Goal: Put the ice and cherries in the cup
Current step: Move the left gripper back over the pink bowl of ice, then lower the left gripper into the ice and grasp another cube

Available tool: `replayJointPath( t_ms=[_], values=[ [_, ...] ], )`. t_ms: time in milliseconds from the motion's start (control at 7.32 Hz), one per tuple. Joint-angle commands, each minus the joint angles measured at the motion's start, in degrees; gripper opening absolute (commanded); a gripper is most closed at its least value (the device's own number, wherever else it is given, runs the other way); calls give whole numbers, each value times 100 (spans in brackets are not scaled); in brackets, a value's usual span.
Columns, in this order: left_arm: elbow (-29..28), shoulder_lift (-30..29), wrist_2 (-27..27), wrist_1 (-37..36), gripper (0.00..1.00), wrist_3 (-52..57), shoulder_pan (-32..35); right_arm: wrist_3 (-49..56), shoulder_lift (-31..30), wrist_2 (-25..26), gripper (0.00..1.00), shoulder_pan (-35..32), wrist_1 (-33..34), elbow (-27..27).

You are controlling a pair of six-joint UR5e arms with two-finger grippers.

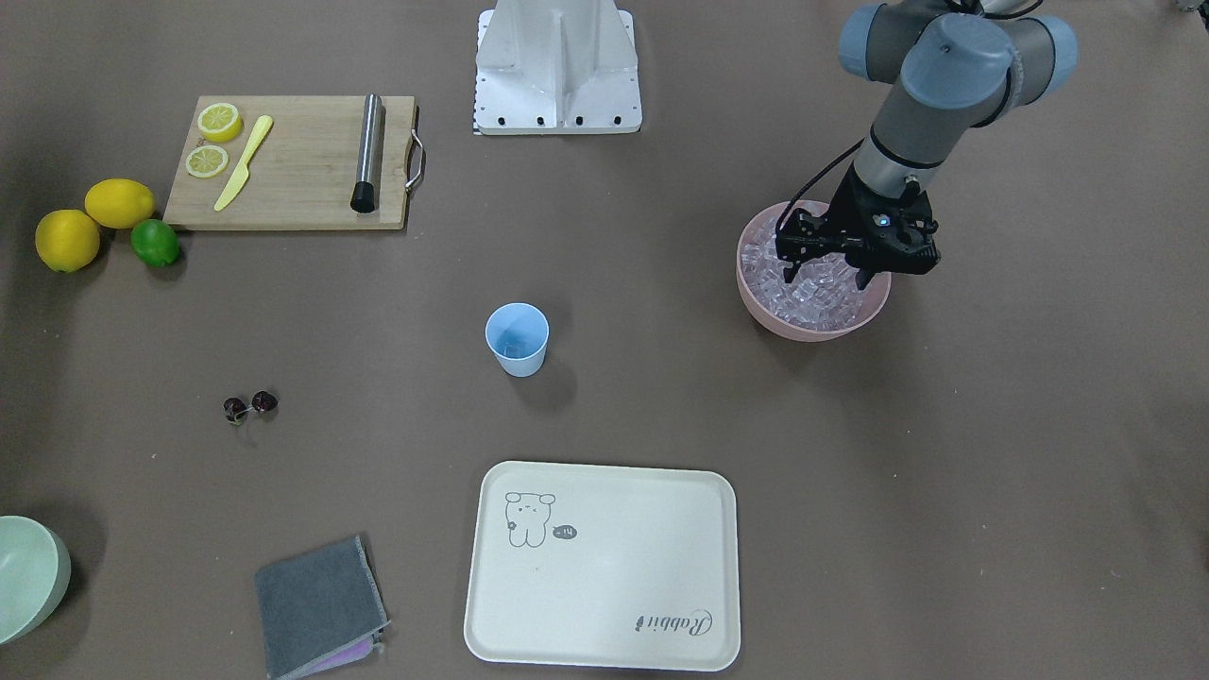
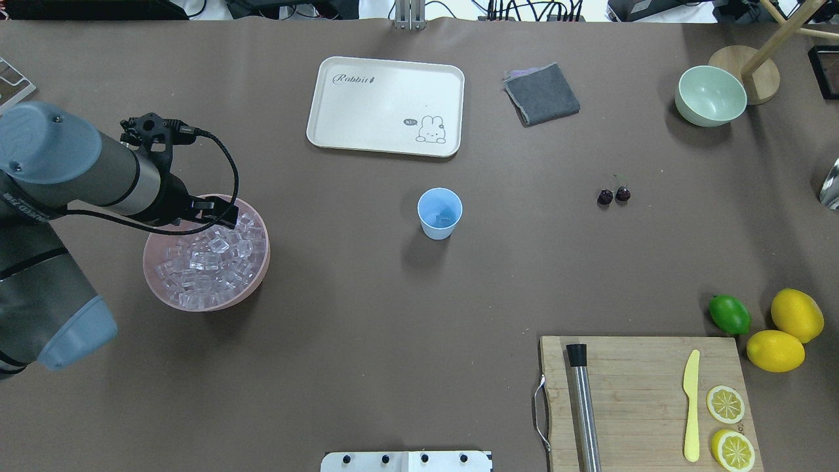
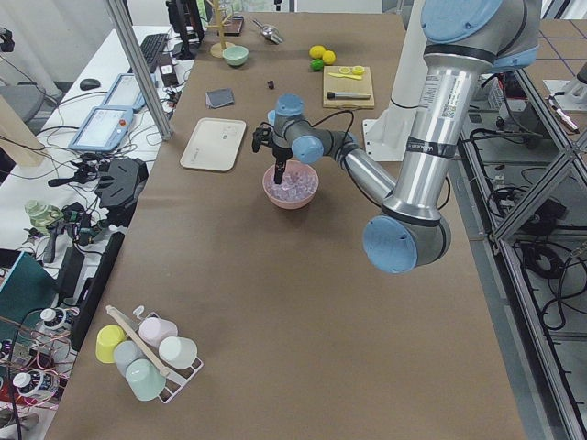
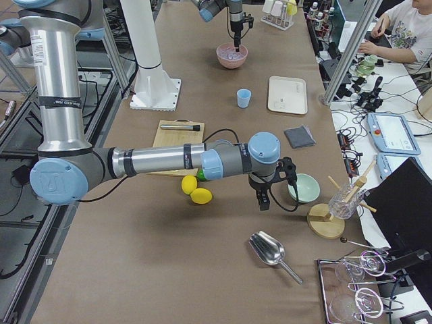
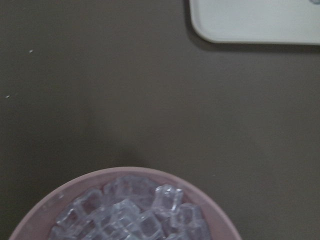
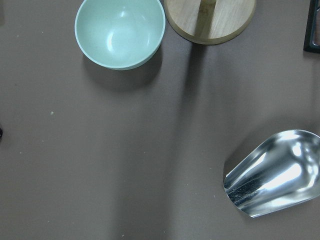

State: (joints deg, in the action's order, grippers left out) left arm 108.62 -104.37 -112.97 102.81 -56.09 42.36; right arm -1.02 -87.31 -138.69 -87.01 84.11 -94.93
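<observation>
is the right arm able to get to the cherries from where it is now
Probably yes. The cherries lie alone on bare table, and the right gripper hangs free near the green bowl, with nothing standing between them.

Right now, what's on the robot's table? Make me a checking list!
Surface: brown table cover, no spills seen.
Job's things: ice heaped in pink bowl; blue cup upright mid-table; cherries lying apart from it.
Clutter: cream tray, grey cloth, green bowl, metal scoop, cutting board with knife and lemon halves, two lemons and a lime beside it.
Claws: left claw open, tips down in the ice; right claw hangs near the green bowl, open.
Cables: black cable loops off the left wrist by the bowl.
Surroundings: person seated at a side desk; rack of cups at the table's end.
</observation>
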Motion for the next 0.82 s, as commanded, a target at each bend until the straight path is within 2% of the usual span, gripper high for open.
replayJointPath(
  t_ms=[0,683],
  values=[
    [-261,-31,21,11,97,106,-9,-3,-40,-18,100,0,0,-78],
    [-333,-128,30,-7,96,142,-105,-21,-6,-9,100,0,0,-44]
  ],
)
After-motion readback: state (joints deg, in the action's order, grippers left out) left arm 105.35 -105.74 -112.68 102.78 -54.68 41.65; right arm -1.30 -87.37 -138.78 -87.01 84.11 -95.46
